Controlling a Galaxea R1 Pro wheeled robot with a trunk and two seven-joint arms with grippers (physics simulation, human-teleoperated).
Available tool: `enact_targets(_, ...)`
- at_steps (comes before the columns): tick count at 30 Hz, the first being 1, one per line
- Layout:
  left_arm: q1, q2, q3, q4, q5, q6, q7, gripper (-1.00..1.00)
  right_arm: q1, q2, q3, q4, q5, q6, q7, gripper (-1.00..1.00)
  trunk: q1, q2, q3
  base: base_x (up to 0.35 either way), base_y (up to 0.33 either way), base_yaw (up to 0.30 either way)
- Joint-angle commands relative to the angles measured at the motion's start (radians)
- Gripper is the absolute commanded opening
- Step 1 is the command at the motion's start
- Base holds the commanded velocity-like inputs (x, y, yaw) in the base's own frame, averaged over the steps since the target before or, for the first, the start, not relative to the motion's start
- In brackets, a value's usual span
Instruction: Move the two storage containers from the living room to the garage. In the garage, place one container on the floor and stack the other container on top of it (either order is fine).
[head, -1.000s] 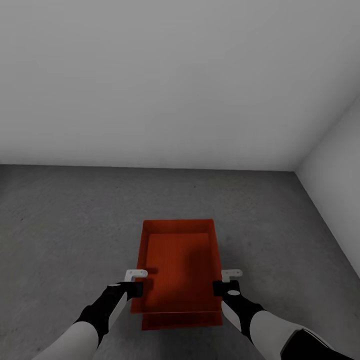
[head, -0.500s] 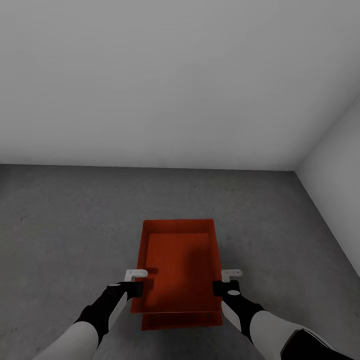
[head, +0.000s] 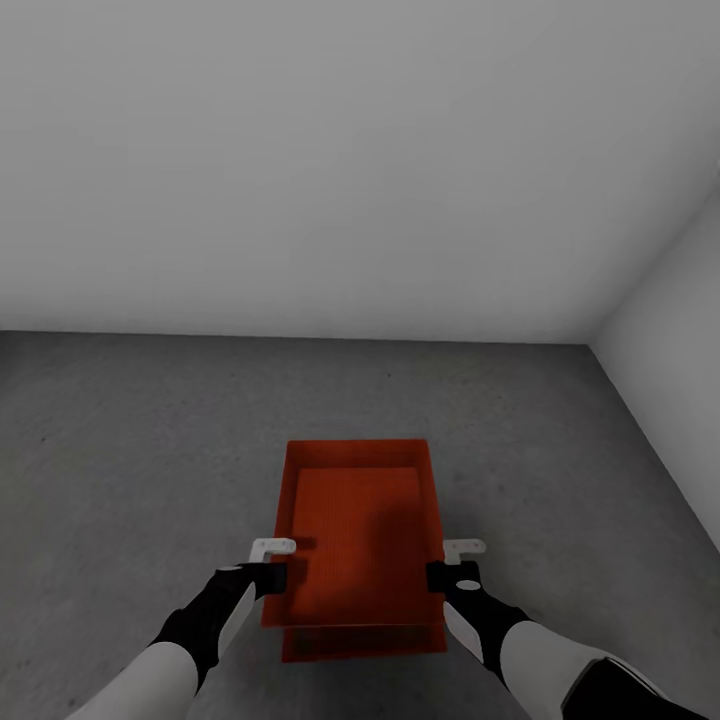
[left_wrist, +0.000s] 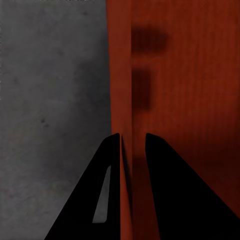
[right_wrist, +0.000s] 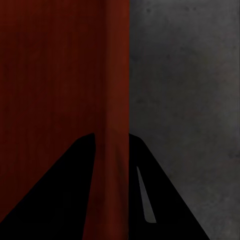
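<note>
Right now both arms reach down to an orange-red storage container (head: 362, 530), which sits squarely over a second container (head: 362, 642) on the dark grey floor (head: 130, 460) of the garage, near the corner where two white walls (head: 340, 160) meet. Only the lower bin's near edge peeks out beneath the upper one. The left gripper (head: 277, 576) has its fingers (left_wrist: 95, 200) open around the upper bin's left wall, one finger inside and one outside. The right gripper (head: 436, 577) stands open around the right wall the same way, its fingers (right_wrist: 165, 205) straddling the thin rim. Both bins lie lengthwise, pointing away from the robot toward the far wall.
</note>
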Motion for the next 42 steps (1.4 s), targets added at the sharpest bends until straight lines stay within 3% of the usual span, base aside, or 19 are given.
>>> enact_targets(1, 0.001, 0.004, 0.034, 0.008, -0.022, -0.011, 0.018, -1.0, 0.0, -0.002, -0.028, -0.001, 0.007, -0.037, -0.08, -1.0, 0.018, 0.0, -0.001, 0.0, 0.0, 0.0)
enact_targets(35, 0.001, 0.006, 0.033, 0.0, -0.029, -0.011, 0.016, -1.0, 0.0, -0.002, -0.02, -0.009, 0.013, -0.03, -0.071, -1.0, 0.018, 0.0, -0.001, 0.0, 0.0, 0.0)
enact_targets(36, 0.001, 0.006, 0.033, 0.0, -0.029, -0.011, 0.016, 1.0, 0.0, -0.002, -0.02, -0.009, 0.014, -0.03, -0.071, 1.0, 0.018, 0.0, -0.001, 0.0, 0.0, 0.0)
enact_targets(42, 0.001, 0.005, 0.032, 0.007, -0.029, -0.01, 0.018, 1.0, 0.0, -0.002, -0.02, -0.006, 0.019, -0.026, -0.067, 1.0, 0.018, 0.0, -0.001, 0.0, 0.0, 0.0)
